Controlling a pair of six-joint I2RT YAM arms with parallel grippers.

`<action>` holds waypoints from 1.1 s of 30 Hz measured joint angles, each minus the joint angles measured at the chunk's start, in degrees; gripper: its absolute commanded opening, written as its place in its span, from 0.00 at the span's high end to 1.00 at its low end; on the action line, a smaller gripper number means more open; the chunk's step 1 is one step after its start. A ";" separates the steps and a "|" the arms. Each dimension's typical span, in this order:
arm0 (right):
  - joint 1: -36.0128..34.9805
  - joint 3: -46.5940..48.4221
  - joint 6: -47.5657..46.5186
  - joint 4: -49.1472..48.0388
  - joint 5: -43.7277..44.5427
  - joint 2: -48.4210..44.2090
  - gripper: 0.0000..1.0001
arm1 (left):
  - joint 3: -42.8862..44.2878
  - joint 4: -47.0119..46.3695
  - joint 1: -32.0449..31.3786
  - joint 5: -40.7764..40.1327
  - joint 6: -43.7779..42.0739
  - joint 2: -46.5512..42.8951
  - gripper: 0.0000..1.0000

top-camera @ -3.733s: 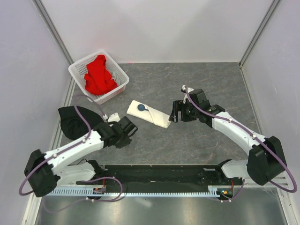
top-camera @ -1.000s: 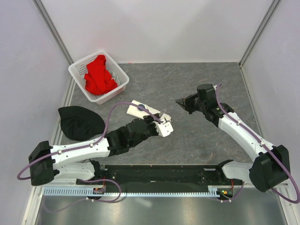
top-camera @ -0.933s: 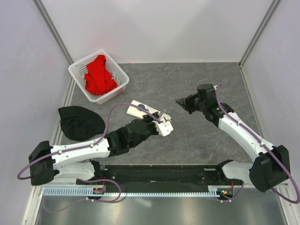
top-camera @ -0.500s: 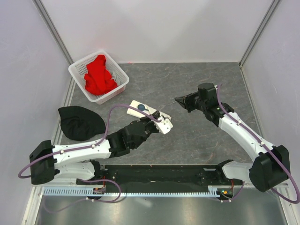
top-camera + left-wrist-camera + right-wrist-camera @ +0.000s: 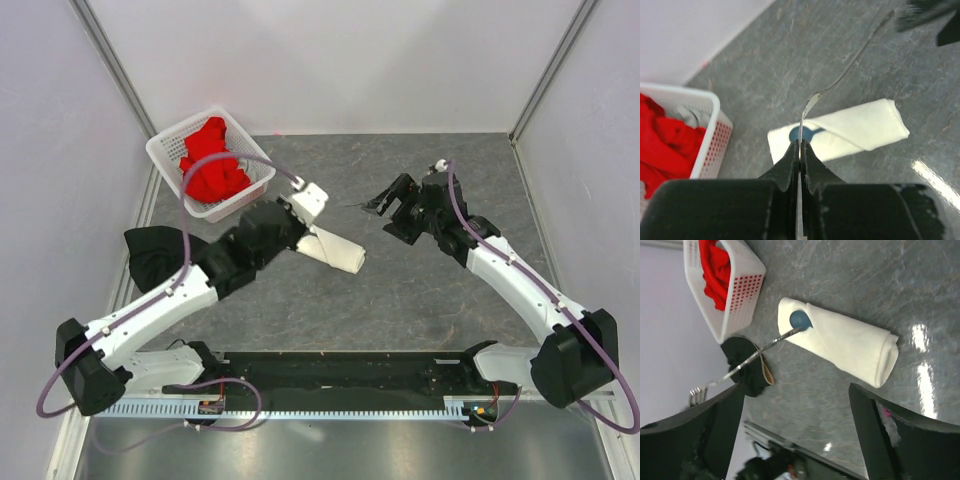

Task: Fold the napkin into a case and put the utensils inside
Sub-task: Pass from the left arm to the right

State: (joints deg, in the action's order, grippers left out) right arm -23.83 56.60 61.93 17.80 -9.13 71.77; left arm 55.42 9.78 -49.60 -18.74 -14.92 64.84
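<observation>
left hand (image 5: pixel 800 152): fingers pressed flat together on one end of the fork (image 5: pixel 740 365) — nothing else in its grip. it is raised above the case (image 5: pixel 337 250), over the end where the spoon (image 5: pixel 801 134) sits. from this hand the fork runs out through the air, off the bench (image 5: pixel 420 170), toward the right hand (image 5: pixel 388 213).

right hand: fingers spread wide, holding nothing. it hangs beyond the far side of the case, apart from it. in the right wrist view the fork's tines lie close by one of its fingers; whether they touch cannot be told.

case: lies flat on the bench, folded to a narrow layered strip, with one flap drawn diagonally across its top. neither hand touches it.

spoon: the blue bowl shows at the open end of the case, and the handle runs in under the flap.

fork: not in the case — held above it, clear of the fabric.

other items: a white basket (image 5: pixel 165 150) holding a red cloth (image 5: pixel 210 165) stands well beyond the spoon end of the case. a black cloth (image 5: pixel 140 260) lies off that same end, partly hidden by the left arm.
</observation>
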 measured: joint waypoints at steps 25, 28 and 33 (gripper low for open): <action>-13.51 6.32 -52.83 2.56 -21.77 5.95 0.40 | 19.10 39.91 19.26 46.49 9.57 9.88 0.98; -13.51 5.97 -52.78 2.47 -23.87 6.23 0.51 | 19.12 40.02 20.41 48.48 9.99 9.88 0.98; -13.94 5.57 -51.93 2.05 -27.06 7.87 0.71 | 19.12 39.91 22.84 51.08 11.08 9.86 0.98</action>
State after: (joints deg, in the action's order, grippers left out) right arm -37.78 62.17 10.00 19.86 -36.18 79.64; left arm 74.54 49.69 -26.76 32.34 -3.84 74.70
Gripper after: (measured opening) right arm 0.441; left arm 0.025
